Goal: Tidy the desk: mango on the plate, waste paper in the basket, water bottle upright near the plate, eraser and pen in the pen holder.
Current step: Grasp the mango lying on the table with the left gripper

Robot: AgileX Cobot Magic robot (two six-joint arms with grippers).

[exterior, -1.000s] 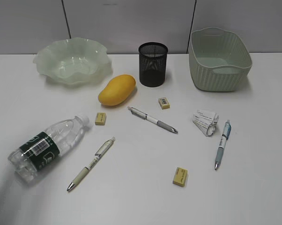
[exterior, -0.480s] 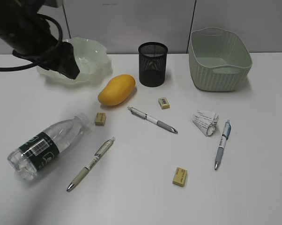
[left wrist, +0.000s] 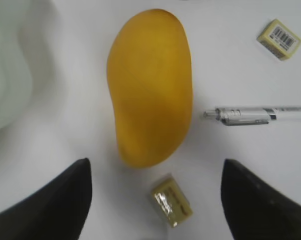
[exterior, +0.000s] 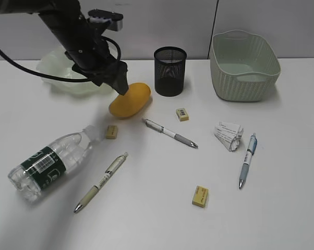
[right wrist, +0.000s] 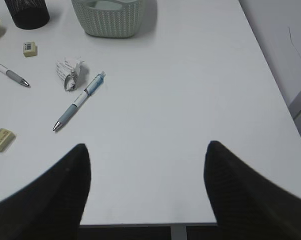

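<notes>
My left pincer (left wrist: pixel 153 200) hangs spread wide above the mango (left wrist: pixel 149 86), which lies on the desk (exterior: pixel 157 219) beside the plate (exterior: pixel 55 70), lined up to straddle it.

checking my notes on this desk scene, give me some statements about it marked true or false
1. The mango lies on the desk, outside the plate. True.
2. The water bottle stands upright. False: it lies on its side.
3. The left gripper is open above the mango, its fingers apart and holding nothing. True.
4. The waste paper is inside the basket. False: it lies on the desk in front of the basket.
5. All the pens are in the pen holder. False: three pens lie on the desk.
6. The right gripper is open, over bare desk. True.
</notes>
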